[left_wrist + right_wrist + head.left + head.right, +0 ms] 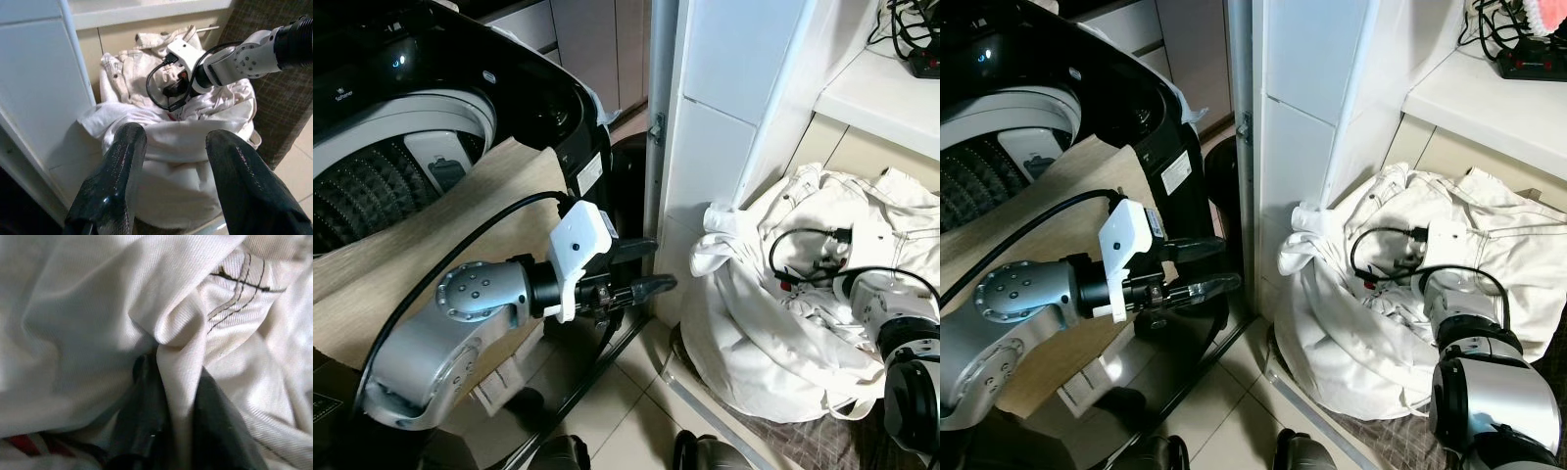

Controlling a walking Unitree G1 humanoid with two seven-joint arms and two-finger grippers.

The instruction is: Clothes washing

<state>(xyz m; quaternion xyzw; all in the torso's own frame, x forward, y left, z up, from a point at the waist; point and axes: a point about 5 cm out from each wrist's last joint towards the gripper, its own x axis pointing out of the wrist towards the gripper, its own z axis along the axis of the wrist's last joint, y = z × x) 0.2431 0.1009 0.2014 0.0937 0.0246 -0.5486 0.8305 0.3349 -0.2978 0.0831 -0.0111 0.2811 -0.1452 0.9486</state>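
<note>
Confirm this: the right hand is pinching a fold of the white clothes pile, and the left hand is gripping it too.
Not quite. The left hand is open and short of the white clothes pile, as the left wrist view shows. The right hand does pinch a fold.

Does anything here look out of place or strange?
Nothing stands out. The white clothes sit heaped in their basket beside the open washing machine. The right gripper pinches a fold of cloth, and the left gripper hovers open nearby.
</note>
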